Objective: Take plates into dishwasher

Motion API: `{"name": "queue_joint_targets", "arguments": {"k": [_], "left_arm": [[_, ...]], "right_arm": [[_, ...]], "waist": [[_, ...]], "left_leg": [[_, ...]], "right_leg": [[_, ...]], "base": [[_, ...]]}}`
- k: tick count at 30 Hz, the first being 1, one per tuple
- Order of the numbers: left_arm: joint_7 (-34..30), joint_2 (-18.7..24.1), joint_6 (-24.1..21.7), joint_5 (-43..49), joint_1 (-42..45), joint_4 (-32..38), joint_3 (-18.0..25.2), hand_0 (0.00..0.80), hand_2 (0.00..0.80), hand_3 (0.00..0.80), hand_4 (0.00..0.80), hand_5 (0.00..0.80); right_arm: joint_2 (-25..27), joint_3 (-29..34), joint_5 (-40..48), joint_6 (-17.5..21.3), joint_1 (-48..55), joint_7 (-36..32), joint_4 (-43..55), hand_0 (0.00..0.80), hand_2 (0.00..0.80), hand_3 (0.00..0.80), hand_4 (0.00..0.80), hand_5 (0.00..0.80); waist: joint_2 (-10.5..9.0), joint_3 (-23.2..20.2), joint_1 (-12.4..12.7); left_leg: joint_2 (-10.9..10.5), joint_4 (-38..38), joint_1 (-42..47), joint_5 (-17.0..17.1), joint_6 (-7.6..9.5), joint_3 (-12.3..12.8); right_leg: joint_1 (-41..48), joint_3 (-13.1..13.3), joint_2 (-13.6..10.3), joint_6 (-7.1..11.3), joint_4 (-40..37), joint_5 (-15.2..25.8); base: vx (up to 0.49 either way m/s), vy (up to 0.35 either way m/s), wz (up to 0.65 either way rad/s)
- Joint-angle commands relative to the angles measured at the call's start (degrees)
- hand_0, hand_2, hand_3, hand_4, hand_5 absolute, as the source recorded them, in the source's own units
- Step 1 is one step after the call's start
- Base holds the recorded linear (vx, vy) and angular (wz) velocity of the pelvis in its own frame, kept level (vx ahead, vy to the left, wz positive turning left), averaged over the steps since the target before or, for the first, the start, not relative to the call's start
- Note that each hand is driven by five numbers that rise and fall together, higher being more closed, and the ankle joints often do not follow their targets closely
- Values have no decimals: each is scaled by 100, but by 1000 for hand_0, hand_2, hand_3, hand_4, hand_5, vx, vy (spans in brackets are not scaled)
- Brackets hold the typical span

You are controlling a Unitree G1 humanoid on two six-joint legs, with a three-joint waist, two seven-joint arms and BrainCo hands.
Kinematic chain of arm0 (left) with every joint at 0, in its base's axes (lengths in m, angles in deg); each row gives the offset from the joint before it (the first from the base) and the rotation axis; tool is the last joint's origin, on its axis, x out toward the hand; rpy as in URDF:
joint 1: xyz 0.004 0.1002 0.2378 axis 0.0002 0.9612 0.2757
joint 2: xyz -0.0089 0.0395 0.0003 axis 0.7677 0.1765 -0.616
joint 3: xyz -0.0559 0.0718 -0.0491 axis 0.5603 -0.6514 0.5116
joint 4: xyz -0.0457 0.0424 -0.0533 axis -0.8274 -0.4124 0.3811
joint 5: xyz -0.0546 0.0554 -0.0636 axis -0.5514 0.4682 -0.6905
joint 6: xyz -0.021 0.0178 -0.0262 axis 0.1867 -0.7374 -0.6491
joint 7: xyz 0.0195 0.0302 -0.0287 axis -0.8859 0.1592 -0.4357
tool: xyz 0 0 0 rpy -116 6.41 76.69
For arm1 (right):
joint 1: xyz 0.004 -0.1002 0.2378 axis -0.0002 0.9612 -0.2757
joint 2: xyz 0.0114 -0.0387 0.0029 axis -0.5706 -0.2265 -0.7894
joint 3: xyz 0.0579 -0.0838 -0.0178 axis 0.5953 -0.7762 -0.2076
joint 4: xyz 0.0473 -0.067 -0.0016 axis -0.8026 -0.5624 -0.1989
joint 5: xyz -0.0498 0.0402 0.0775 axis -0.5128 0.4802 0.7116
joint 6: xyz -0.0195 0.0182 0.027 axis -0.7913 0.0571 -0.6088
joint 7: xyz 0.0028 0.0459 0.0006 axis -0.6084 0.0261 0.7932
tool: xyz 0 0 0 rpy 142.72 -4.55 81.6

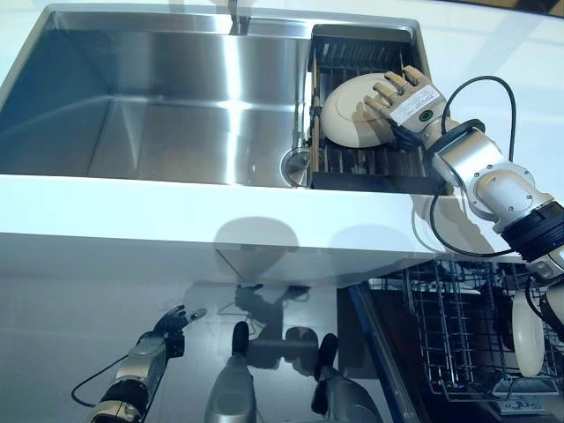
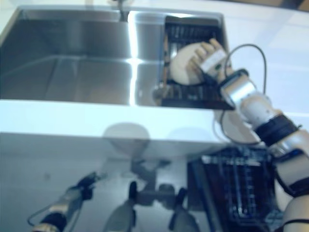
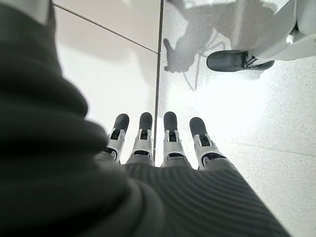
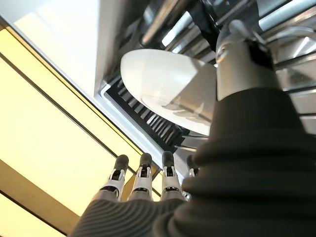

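A white plate (image 1: pixel 351 113) stands on edge in the black drying rack (image 1: pixel 361 172) at the sink's right end. My right hand (image 1: pixel 407 95) hovers just over the plate's right side with its fingers straight. In the right wrist view the plate (image 4: pixel 163 84) sits between the thumb and the straight fingers (image 4: pixel 142 177), which point past it. My left hand (image 1: pixel 165 339) hangs low at the lower left over the floor, holding nothing, fingers (image 3: pixel 170 140) straight. Below the counter at the lower right, the open dishwasher's wire rack (image 1: pixel 445 330) holds another white plate (image 1: pixel 529 342) on edge.
The steel sink basin (image 1: pixel 159 115) fills the upper left, with a drain (image 1: pixel 295 166) beside the rack. A white counter edge (image 1: pixel 176 207) runs across the middle between sink and dishwasher. Pale tiled floor (image 3: pixel 237 123) lies under the left hand.
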Motion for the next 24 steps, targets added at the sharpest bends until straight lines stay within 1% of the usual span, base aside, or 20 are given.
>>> {"name": "queue_joint_targets", "arguments": {"k": [1,5,14,16,17,24], "left_arm": [[84,26,-65,109,-203,-98,-322,0,0,0,0,0],[104,28,-84,109,-189,-102,-322,0,0,0,0,0],[186,-4,-121,14,-293,-89,-373,0,0,0,0,0],[208,-17,-139,-8,-312,-73,-392,0,0,0,0,0],[209,-19,-142,-9,-314,-75,-392,0,0,0,0,0],[238,-65,-196,-86,-408,-89,-485,0,0,0,0,0]], "right_arm": [[160,-207,-194,-16,-217,-131,133,0,0,0,0,0],[144,-166,-222,-29,-143,-133,104,0,0,0,0,0],[-102,-186,-167,-358,-192,4,-272,0,0,0,0,0],[-188,-174,-179,-503,-177,71,-443,0,0,0,0,0],[-193,-178,-177,-509,-182,77,-453,0,0,0,0,0],[-336,-277,-81,-1075,-380,537,-932,0,0,0,0,0]], "waist": [[-165,-10,67],[-191,-9,65],[-135,106,120],[-112,150,151],[-111,152,151],[-26,262,221]], "left_leg": [[-272,-21,131,-393,309,147],[-256,-21,138,-394,306,158],[-263,-21,55,-372,313,135],[-279,-21,25,-368,320,112],[-279,-21,24,-368,320,111],[-313,-21,-81,-352,339,75]], "right_leg": [[108,16,-148,461,67,-152],[113,10,-148,468,61,-145],[40,-8,-160,459,72,-134],[15,-26,-169,455,83,-130],[14,-27,-170,455,84,-130],[-81,-44,-192,443,96,-114]], "base": [[0,0,0],[0,0,0],[-14,4,1],[-17,2,10],[-9,2,9],[-2,2,2]]}}
